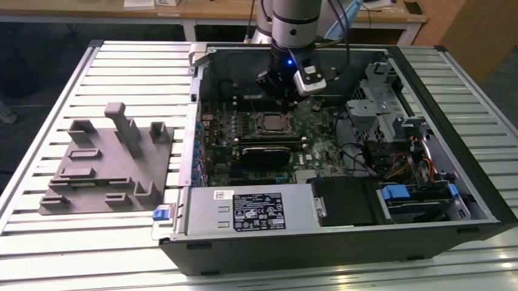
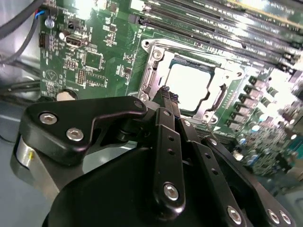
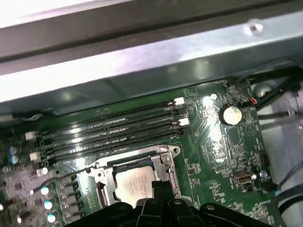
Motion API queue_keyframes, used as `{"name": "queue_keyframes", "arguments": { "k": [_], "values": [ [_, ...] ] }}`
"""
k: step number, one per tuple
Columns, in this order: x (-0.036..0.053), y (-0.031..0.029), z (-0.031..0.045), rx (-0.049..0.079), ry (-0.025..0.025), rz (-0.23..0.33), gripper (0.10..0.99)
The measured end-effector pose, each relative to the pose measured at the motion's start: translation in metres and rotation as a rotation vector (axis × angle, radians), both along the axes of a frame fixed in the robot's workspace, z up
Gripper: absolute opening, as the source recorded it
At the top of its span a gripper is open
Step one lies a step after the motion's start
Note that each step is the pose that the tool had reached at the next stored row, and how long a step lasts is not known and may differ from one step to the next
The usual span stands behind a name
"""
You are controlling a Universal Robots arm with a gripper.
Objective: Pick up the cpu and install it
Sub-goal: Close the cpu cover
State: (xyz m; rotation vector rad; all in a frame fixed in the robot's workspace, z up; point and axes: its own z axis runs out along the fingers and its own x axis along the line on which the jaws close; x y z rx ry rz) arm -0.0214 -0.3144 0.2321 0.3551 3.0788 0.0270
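Right, exterior view first, L to R. A grey plastic fixture [image 1: 105, 163] w/ upright posts sits on the slatted table [image 1: 121, 66], at 9 o'clock from the open PC case [image 1: 324, 248]. Inside the case the green mobo [image 1: 324, 148] lies flat. The power supply [image 1: 251, 209] is at its 6 o'clock and the metal drive cage [image 1: 380, 109] at its 3 o'clock. My gripper [image 1: 275, 96] hangs inside the case, just at 12 o'clock of the metal-framed socket [image 1: 271, 124], low over the board.

Now both wrist views. The cpu [image 2: 189, 87] [image 3: 135, 184] lies flat in the socket [image 2: 154, 54] [image 3: 165, 153], pale silvery top up, w/ the metal frame round it. My gripper [image 2: 166, 94] [image 3: 158, 188] is clenched, tips pressed together, nothing between them. The tips sit over the socket's frame at one edge of the cpu; can't tell if they touch either. The memory slots [image 2: 213, 23] [image 3: 109, 127] run in parallel rows on the socket's far side from me. In the first wrist view a round coin cell [image 3: 230, 113] sits on the board, well apart from the socket.
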Motion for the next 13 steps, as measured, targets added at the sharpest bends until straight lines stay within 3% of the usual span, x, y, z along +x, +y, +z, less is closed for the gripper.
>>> {"name": "queue_keyframes", "arguments": {
  "k": [8, 13],
  "values": [
    [-0.0001, -0.0015, -0.0027, -0.009, 0.0074, 0.051, 0.106],
    [-0.0024, -0.0032, -0.0063, -0.009, 0.008, 0.072, 0.106]
  ]
}}
